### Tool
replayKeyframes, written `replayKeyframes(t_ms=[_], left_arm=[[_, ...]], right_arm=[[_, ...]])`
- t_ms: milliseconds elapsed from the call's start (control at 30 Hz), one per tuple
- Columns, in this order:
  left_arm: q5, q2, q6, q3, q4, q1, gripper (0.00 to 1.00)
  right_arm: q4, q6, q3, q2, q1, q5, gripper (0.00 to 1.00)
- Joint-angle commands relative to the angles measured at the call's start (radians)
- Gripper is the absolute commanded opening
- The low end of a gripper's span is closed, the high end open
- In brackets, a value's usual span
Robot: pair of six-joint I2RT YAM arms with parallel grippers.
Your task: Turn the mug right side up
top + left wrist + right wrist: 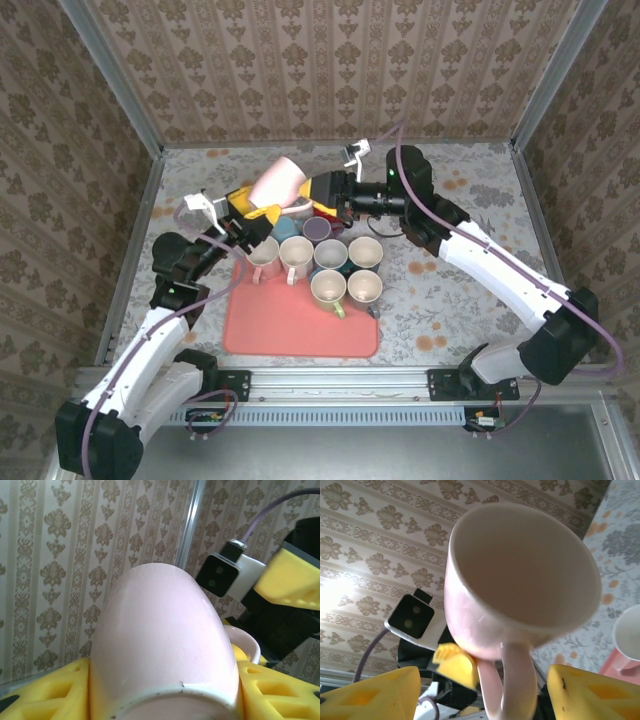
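Over the far edge of the tray we hold the mug aloft on its side, left jaws pinching its body, right jaws spread either side of the handle; stiff, slick, breakable ceramic, we judge, best gripped across the wall.

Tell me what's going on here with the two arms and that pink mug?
The left fingers are clamped on the pink mug, holding it in the air over the far end of the pink tray, tilted with its mouth toward the right arm. The right fingers stand open on either side of the mug's handle, not gripping it. Other mugs stand upright on the tray. The pink mug is not yet set down.
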Motion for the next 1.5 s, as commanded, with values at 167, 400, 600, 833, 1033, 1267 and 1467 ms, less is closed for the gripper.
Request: replayKeyframes(t_ms=[167, 400, 600, 833, 1033, 1267, 1467], left_arm=[[0.023, -0.041, 0.067, 0.004, 0.104, -0.010, 0.19], [0.023, -0.061, 0.121, 0.036, -0.010, -0.031, 0.48], [-0.120, -0.120, 0.156, 0.042, -0.154, -0.040, 1.00], [-0.371, -0.147, 0.150, 0.145, -0.508, -0.024, 1.00], [-0.479, -0.067, 0.068, 0.267, -0.781, 0.078, 1.00], [-0.612, 0.024, 0.003, 0.325, -0.950, 0.165, 1.00], [-0.712, 0.075, -0.053, 0.346, -1.037, 0.197, 1.00]], right_arm=[[0.014, 0.046, 0.048, 0.070, 0.036, -0.033, 0.39], [-0.078, -0.028, 0.075, 0.082, 0.033, 0.021, 0.00], [-0.132, -0.095, 0.063, 0.033, 0.030, 0.108, 0.00], [-0.371, -0.365, 0.068, -0.080, 0.081, 0.363, 0.00], [-0.479, -0.577, 0.012, -0.142, 0.252, 0.640, 0.00], [-0.483, -0.656, -0.065, -0.114, 0.463, 0.861, 0.00], [-0.459, -0.701, -0.081, -0.008, 0.607, 1.019, 0.00]])
